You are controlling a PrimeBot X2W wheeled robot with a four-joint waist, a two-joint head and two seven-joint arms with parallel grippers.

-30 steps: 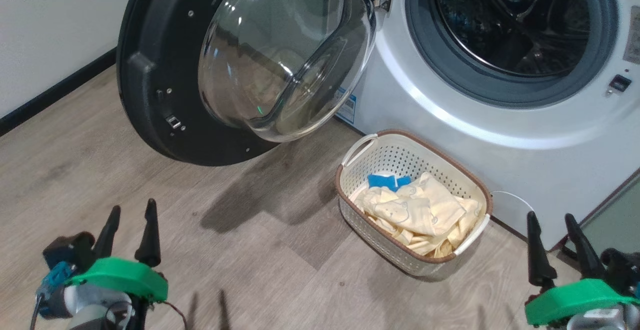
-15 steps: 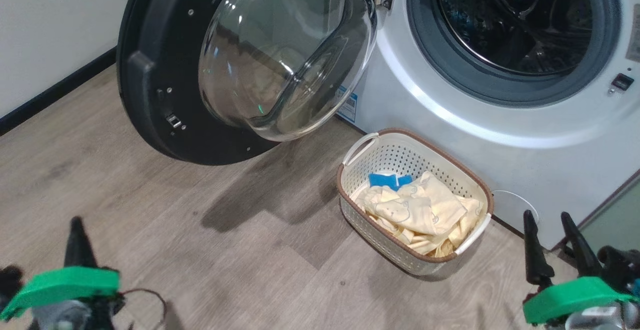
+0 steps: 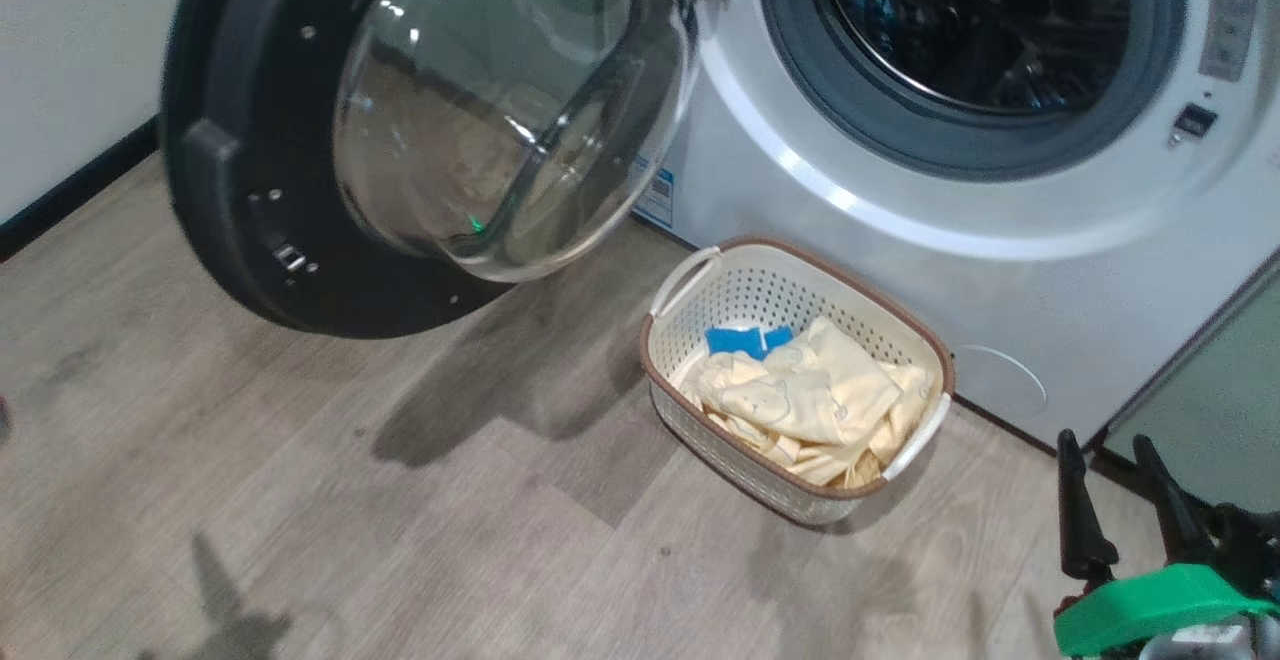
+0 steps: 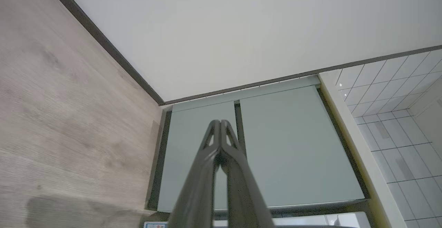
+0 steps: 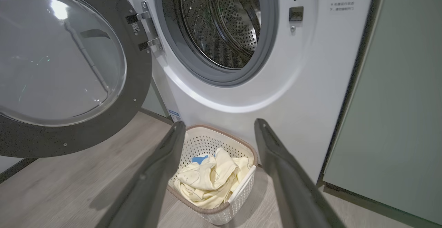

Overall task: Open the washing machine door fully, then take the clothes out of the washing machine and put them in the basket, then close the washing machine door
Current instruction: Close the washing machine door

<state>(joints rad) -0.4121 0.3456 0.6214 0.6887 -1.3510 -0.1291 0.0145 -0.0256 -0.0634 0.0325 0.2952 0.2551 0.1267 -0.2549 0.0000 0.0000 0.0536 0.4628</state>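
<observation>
The washing machine door stood wide open, hinged on the left side of the washing machine, with its clear glass bowl bulging out toward the room. Behind it the grey gasket ringed the dark steel drum, perforations plain to see from the right wrist view. The basket sat on the wood floor just in front of the machine, below and to the left of the drum opening and near the small blue label sticker. The clothes lay piled inside it, pale yellow stuff with a bright blue patch showing at the back (faint little prints on the fabric, too small to make out). The right end effector hovered low at the bottom right of the head view with its fingers spread well apart and gripping nothing; from its own wrist camera the basket showed right between them, further off. The left end effector had its two fingers pressed together at the tips, aimed at a pair of flat green cabinet doors under a white wall, with white tiles off to one side.
</observation>
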